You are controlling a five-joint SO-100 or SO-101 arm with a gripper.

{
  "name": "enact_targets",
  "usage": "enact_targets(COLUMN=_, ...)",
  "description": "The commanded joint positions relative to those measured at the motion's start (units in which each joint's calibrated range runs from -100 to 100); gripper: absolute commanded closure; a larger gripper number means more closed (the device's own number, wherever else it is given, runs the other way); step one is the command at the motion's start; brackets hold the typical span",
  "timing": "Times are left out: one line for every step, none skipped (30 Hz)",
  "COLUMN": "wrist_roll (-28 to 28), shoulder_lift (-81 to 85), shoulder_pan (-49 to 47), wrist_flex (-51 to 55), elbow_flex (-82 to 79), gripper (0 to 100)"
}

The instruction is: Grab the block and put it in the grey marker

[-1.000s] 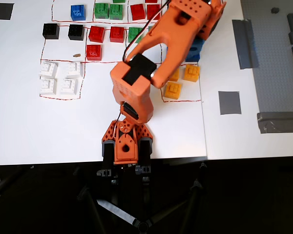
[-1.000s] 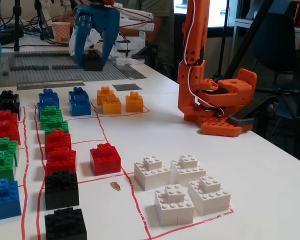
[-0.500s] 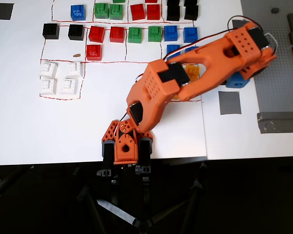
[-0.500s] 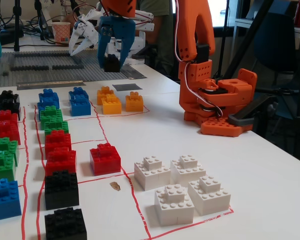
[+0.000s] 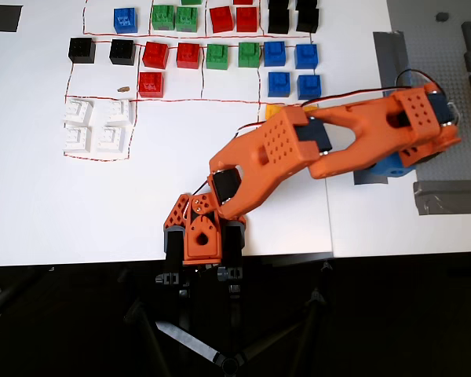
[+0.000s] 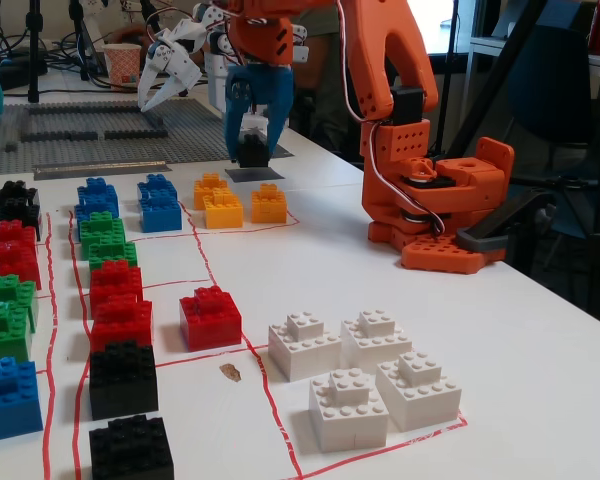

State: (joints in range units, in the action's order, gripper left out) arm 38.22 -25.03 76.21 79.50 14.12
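Observation:
In the fixed view my gripper (image 6: pixel 252 138) with blue fingers (image 6: pixel 275 100) points straight down and is shut on the black block (image 6: pixel 252 152). The block hangs just above, or touches, the small grey marker (image 6: pixel 255 174) on the white table; I cannot tell which. In the overhead view the orange arm reaches to the right. Only a blue part of the gripper (image 5: pixel 392 168) shows under the wrist, with a corner of the grey marker (image 5: pixel 367 179) beside it. The block is hidden there.
Yellow cubes (image 6: pixel 240 203) stand just in front of the marker. Rows of blue, green, red and black cubes (image 6: pixel 123 378) fill the left, and white cubes (image 6: pixel 360 375) stand in front. Long grey tape strips (image 5: pixel 447 196) and a grey baseplate (image 5: pixel 443 63) lie at the back left.

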Motion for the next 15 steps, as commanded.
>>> enact_targets(wrist_roll=0.9, shoulder_lift=2.2, shoulder_pan=1.8, wrist_flex=-0.6, elbow_flex=9.0, gripper=100)
enact_targets(wrist_roll=0.9, shoulder_lift=1.5, shoulder_pan=1.9, wrist_flex=-0.6, elbow_flex=9.6, gripper=100)
enact_targets(wrist_roll=0.9, shoulder_lift=0.7, shoulder_pan=1.9, wrist_flex=-0.6, elbow_flex=10.3, gripper=100)
enact_targets(wrist_roll=0.7, shoulder_lift=0.0, shoulder_pan=1.9, wrist_flex=-0.6, elbow_flex=10.9, gripper=100)
enact_targets(wrist_roll=0.7, shoulder_lift=-0.7, shoulder_pan=2.0, wrist_flex=-0.6, elbow_flex=11.5, gripper=99)
enact_targets(wrist_roll=0.6, shoulder_lift=-1.3, shoulder_pan=2.0, wrist_flex=-0.6, elbow_flex=12.2, gripper=97)
enact_targets(wrist_roll=0.6, shoulder_lift=-2.0, shoulder_pan=2.1, wrist_flex=-0.6, elbow_flex=12.8, gripper=97)
enact_targets(wrist_roll=0.6, shoulder_lift=-2.6, shoulder_pan=2.2, wrist_flex=-0.6, elbow_flex=13.3, gripper=97)
enact_targets(wrist_roll=0.7, shoulder_lift=-3.0, shoulder_pan=2.2, wrist_flex=-0.6, elbow_flex=13.9, gripper=96)
enact_targets(wrist_roll=0.8, shoulder_lift=-3.5, shoulder_pan=2.4, wrist_flex=-0.6, elbow_flex=14.3, gripper=95)
enact_targets(wrist_roll=1.2, shoulder_lift=-3.8, shoulder_pan=2.7, wrist_flex=-0.5, elbow_flex=14.6, gripper=93)
enact_targets(wrist_roll=1.6, shoulder_lift=-4.1, shoulder_pan=3.0, wrist_flex=-0.4, elbow_flex=14.9, gripper=91)
enact_targets(wrist_roll=1.9, shoulder_lift=-4.2, shoulder_pan=3.2, wrist_flex=-0.2, elbow_flex=14.9, gripper=89)
enact_targets(wrist_roll=2.3, shoulder_lift=-4.4, shoulder_pan=3.5, wrist_flex=0.2, elbow_flex=14.9, gripper=87)
enact_targets(wrist_roll=2.5, shoulder_lift=-4.5, shoulder_pan=3.7, wrist_flex=0.6, elbow_flex=14.9, gripper=85)
